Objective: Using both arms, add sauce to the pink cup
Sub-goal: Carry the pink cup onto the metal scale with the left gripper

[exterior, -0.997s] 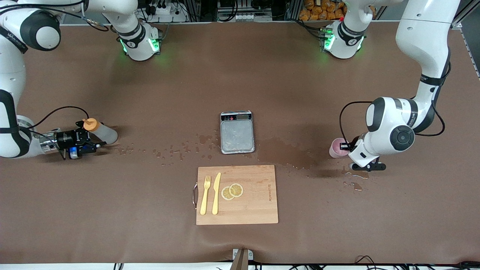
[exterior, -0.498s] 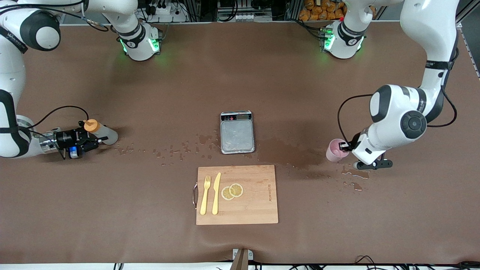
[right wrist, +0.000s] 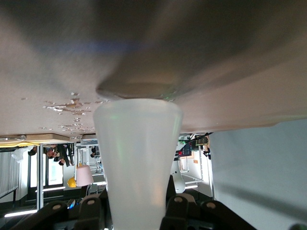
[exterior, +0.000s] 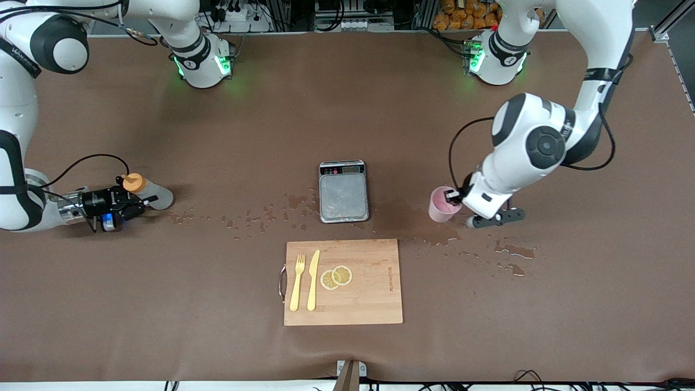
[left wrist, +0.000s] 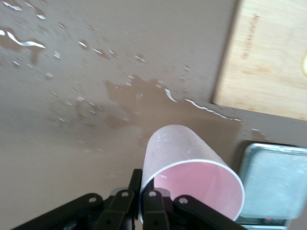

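Left gripper (exterior: 455, 200) pinching pink cup (exterior: 441, 205) at rim, over wet bench (exterior: 217, 304) patch beside scale (exterior: 343, 190), toward left arm's end. Right gripper (exterior: 126, 205) clamped on sauce (exterior: 145, 191) bottle, standing on bench at right arm's end, well apart from cup.

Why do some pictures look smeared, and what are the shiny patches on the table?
Left wrist view: the tabletop looks motion-smeared, and the wet puddles glint white beside the pink cup. Right wrist view: the sauce bottle fills the middle of the frame, soft and out of focus. Front view: sharp, evenly lit, with soft shadows under the arms.
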Robot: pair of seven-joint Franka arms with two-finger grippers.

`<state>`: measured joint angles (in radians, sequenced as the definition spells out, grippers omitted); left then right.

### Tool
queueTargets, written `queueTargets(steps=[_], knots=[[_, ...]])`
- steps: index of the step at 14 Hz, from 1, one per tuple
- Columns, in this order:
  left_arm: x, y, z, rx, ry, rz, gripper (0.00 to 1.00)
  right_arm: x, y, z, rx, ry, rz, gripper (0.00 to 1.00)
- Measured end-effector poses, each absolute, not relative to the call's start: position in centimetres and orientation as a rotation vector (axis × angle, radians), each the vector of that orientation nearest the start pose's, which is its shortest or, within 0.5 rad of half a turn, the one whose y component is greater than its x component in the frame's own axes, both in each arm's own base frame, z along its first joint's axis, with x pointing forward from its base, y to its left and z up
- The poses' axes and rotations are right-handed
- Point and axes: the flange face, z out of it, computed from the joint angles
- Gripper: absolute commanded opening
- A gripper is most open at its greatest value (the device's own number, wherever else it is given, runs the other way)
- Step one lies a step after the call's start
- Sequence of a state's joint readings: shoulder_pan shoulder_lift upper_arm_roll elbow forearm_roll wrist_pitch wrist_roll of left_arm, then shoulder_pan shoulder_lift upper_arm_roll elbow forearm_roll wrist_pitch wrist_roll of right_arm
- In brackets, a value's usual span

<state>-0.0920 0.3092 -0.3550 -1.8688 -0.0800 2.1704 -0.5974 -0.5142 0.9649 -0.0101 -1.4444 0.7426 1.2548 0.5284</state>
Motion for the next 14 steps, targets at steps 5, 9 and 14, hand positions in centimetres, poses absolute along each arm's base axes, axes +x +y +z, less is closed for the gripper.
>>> queueTargets(steps=[5,9,14], knots=[[52.7,-35.8,39.0,-3.292,-0.482,0.142,0.00,59.4,-16.8,16.2,-1.720,1.299,1.372,0.42],[49.2,-43.0,37.7,-3.284,-0.509,0.222,0.00,62.7,-12.5,21.1,-1.778,1.411,1.414,0.42],[50.2,-47.5,34.4,-3.282,-0.535,0.274,0.00,64.7,-8.4,25.5,-1.848,1.484,1.426,0.42]])
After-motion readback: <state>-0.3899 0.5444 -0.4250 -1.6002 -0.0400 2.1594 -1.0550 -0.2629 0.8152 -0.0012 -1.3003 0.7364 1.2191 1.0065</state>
